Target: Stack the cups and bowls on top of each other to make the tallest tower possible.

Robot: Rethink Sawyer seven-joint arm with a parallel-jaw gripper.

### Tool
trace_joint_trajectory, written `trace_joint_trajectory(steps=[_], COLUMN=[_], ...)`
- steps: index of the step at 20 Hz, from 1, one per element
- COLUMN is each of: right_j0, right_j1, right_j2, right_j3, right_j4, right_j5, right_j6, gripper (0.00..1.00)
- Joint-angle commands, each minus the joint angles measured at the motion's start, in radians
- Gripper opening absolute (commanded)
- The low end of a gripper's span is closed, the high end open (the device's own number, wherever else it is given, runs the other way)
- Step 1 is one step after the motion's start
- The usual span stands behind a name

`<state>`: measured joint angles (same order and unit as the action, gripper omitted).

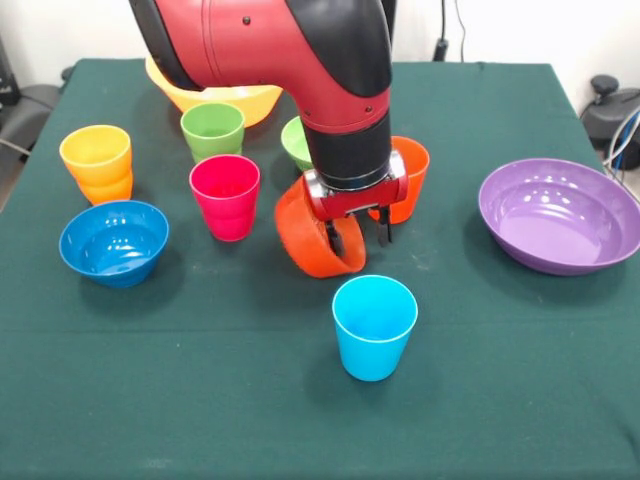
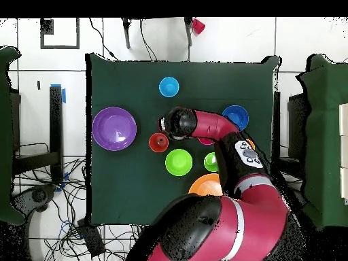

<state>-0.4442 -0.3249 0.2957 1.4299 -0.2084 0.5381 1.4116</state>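
1. Gripper (image 1: 357, 238) is low over table centre. Its fingers are wide open around the rim of the small orange bowl (image 1: 308, 238), which is tipped on its side, mouth sideways. It isn't held; I can't tell if it's clear of the cloth.
2. Orange cup (image 1: 412, 176) sits just behind the gripper at approx 1 o'clock, upright. Light green bowl (image 1: 295, 142) is at 11 o'clock, mostly hidden by the arm (image 1: 300, 60).
3. Light blue cup (image 1: 374, 326) stands alone at 6 o'clock, near the front.
4. Magenta cup (image 1: 225, 196) is at 9 o'clock and green cup (image 1: 212, 130) at 10 o'clock. Both are upright & apart.
5. Farther out: blue bowl (image 1: 113, 241) is at 8–9 o'clock, purple bowl (image 1: 560, 213) at 3 o'clock, and big yellow bowl (image 1: 225, 100) at 11 o'clock at the table's (image 1: 500, 400) far edge.
6. Yellow-orange cup (image 1: 97, 162) is at 9–10 o'clock. It looks like 2 nested cups, but I can't be sure.
7. Progress: early. No real tower yet, bar that poss. nested pair. Nearly all stacking is left, and the orange bowl is the piece at the gripper.
8. Count: 5 bowls (yellow, purple, orange, blue, lt green) and 5 cups seen (lt blue, orange, magenta, green, yellow-orange), poss. 6.
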Motion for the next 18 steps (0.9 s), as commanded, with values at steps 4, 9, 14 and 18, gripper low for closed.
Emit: trace_joint_trajectory(steps=[4, 9, 14, 18], right_j0=[0.003, 0.021, 0.009, 0.008], right_j1=[0.046, -0.055, -0.092, -0.089], right_j2=[0.056, 0.042, 0.059, 0.06], right_j3=[-0.053, -0.032, -0.017, -0.023], right_j4=[-0.047, -0.024, -0.022, -0.031], right_j5=[0.058, 0.158, 0.196, 0.197], right_j6=[-0.04, -0.024, -0.045, -0.045], gripper=[1.0, 1.0, 1.0, 1.0])
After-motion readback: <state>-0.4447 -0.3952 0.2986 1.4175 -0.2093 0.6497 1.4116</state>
